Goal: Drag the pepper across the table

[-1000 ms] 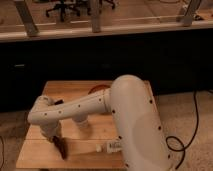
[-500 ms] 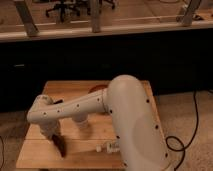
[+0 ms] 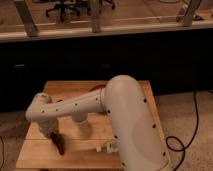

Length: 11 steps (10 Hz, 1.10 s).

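Observation:
My gripper (image 3: 59,143) is the slim dark reddish-brown thing over the light-wood table (image 3: 37,156) near its front left corner. My gripper (image 3: 53,135) hangs from the white arm's end at the left and points down over the table, with no pepper to be seen under it. The big white arm (image 3: 125,120) reaches over the table from the right and hides much of its middle and right side.
A small white object (image 3: 106,148) lies on the table near the front, right of the pepper. A round reddish-orange thing (image 3: 101,88) peeks out behind the arm at the table's back. A black cable (image 3: 192,125) runs over the floor at the right.
The gripper has shifted slightly to the left on the table compared with one second ago. Little has moved in the last half second.

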Each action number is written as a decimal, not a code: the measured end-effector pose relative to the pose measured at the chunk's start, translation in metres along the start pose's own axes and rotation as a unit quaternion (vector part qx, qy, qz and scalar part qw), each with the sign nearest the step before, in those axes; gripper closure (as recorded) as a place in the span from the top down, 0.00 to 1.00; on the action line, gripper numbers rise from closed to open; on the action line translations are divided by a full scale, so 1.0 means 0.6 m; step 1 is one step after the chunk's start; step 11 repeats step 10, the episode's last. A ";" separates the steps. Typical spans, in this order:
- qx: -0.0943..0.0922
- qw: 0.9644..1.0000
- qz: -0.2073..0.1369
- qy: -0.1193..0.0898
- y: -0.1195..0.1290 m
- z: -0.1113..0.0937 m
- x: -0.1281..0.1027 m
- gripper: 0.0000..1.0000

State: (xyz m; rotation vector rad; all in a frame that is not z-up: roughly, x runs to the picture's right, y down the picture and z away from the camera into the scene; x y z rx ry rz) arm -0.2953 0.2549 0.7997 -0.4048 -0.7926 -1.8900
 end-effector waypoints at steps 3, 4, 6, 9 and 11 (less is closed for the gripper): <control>0.001 1.000 -0.003 0.002 -0.005 0.000 0.016 0.00; 0.002 1.000 -0.005 0.001 -0.006 0.001 0.019 0.00; 0.005 1.000 -0.009 0.003 -0.010 0.000 0.032 0.00; 0.012 1.000 -0.013 0.007 -0.011 -0.002 0.045 0.00; 0.015 1.000 -0.014 0.009 -0.011 -0.003 0.049 0.00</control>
